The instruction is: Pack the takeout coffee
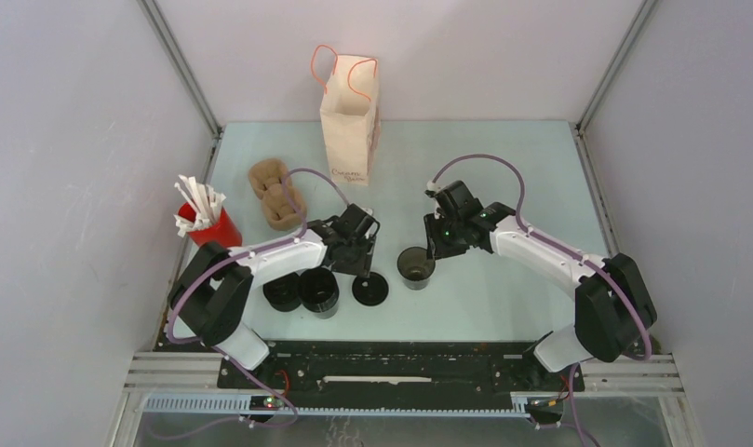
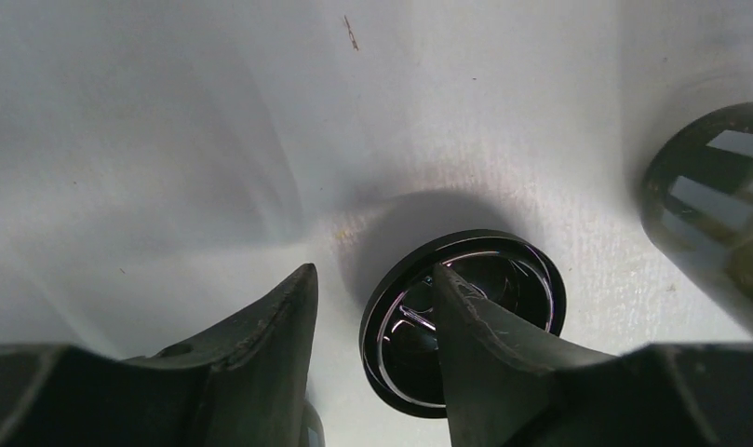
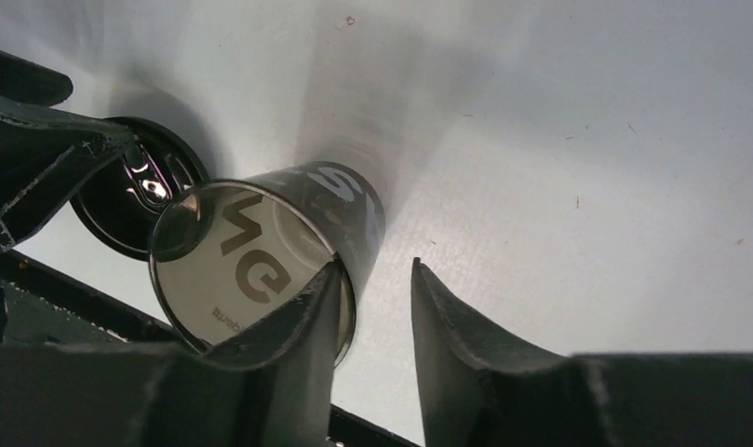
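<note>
A dark takeout coffee cup (image 1: 416, 266) stands lidless near the table's middle, its printed wall showing in the right wrist view (image 3: 261, 251). My right gripper (image 1: 436, 248) (image 3: 376, 267) is open at its rim, one finger inside the cup and the other outside, clear of the wall. The black round lid (image 1: 369, 290) (image 2: 465, 321) lies flat on the table left of the cup. My left gripper (image 1: 363, 268) (image 2: 372, 275) straddles the lid's edge, open: one finger over the lid, the other apart from its rim. Two more black cups (image 1: 318, 291) (image 1: 281, 291) stand at the left.
A paper bag (image 1: 349, 121) with orange handles stands upright at the back. The brown pulp carrier (image 1: 276, 194) lies left of it, and a red cup with white sticks (image 1: 209, 223) stands at the far left. The black base rail (image 1: 400, 358) runs along the near edge.
</note>
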